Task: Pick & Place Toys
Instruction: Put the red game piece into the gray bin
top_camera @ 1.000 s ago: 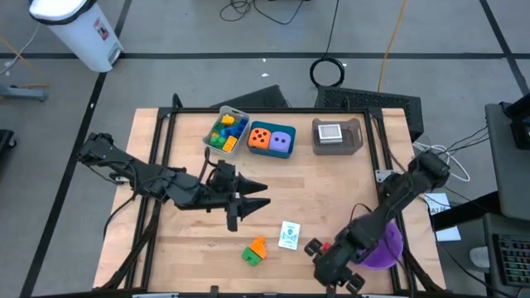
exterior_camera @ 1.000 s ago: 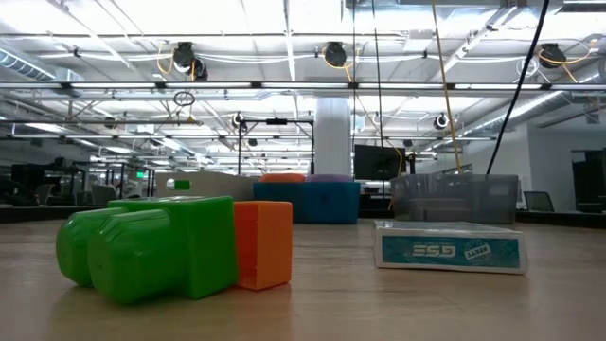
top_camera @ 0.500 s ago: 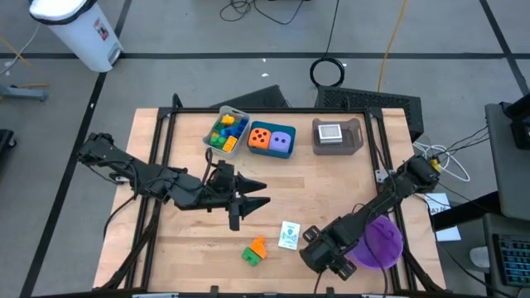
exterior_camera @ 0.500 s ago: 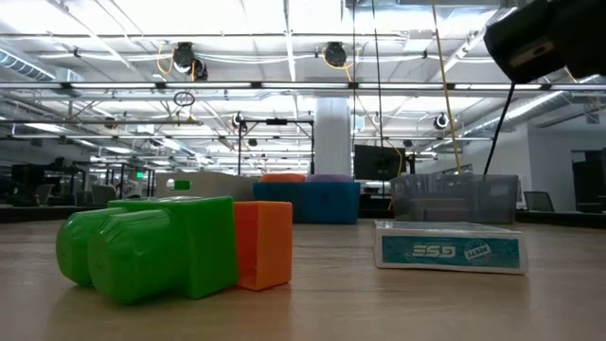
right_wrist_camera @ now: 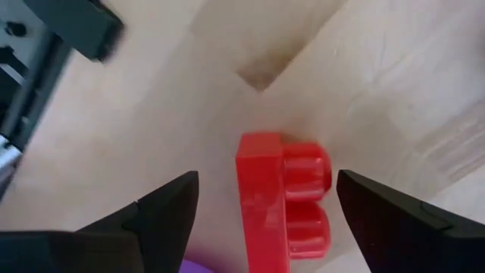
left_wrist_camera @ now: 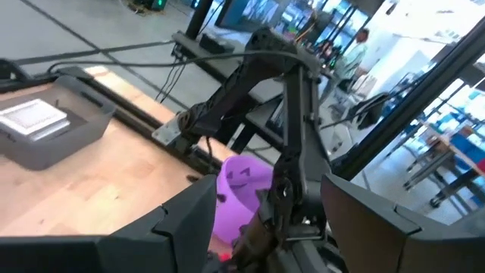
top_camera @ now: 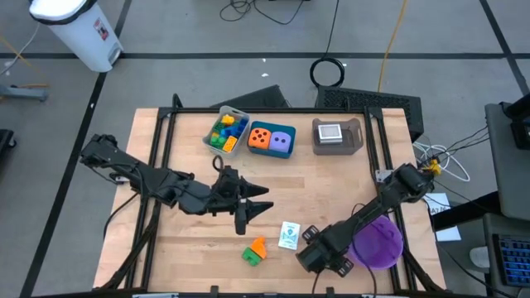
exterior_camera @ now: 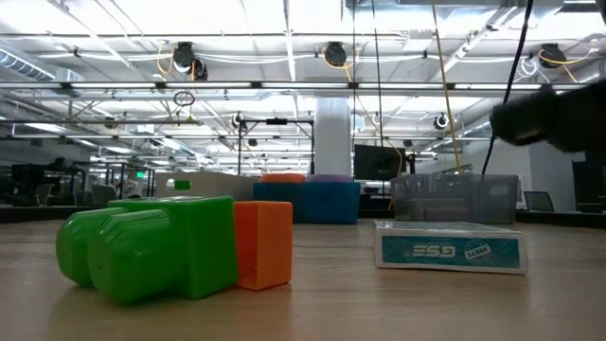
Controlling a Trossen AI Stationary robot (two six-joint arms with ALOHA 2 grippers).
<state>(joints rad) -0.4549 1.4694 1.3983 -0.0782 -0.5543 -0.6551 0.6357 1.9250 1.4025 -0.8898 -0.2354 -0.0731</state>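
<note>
I have the right gripper (right_wrist_camera: 261,208) low over the desk (top_camera: 331,190) at the high view's lower right, beside the round purple plastic bowl (top_camera: 379,245). Its jaws stand wide apart, straddling a small red plastic brick (right_wrist_camera: 279,199) lying on the wood, not clamped. The left gripper (top_camera: 252,209) hovers mid-frame, jaws partly open, empty. A green-and-orange brick pair (top_camera: 254,251) and a flat white picture card (top_camera: 289,235) lie at lower centre.

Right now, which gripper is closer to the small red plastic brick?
Right. The right gripper hangs directly over the red plastic brick, fingers open either side of it, beside the purple bowl. The left gripper hovers mid-table, well away.
</note>
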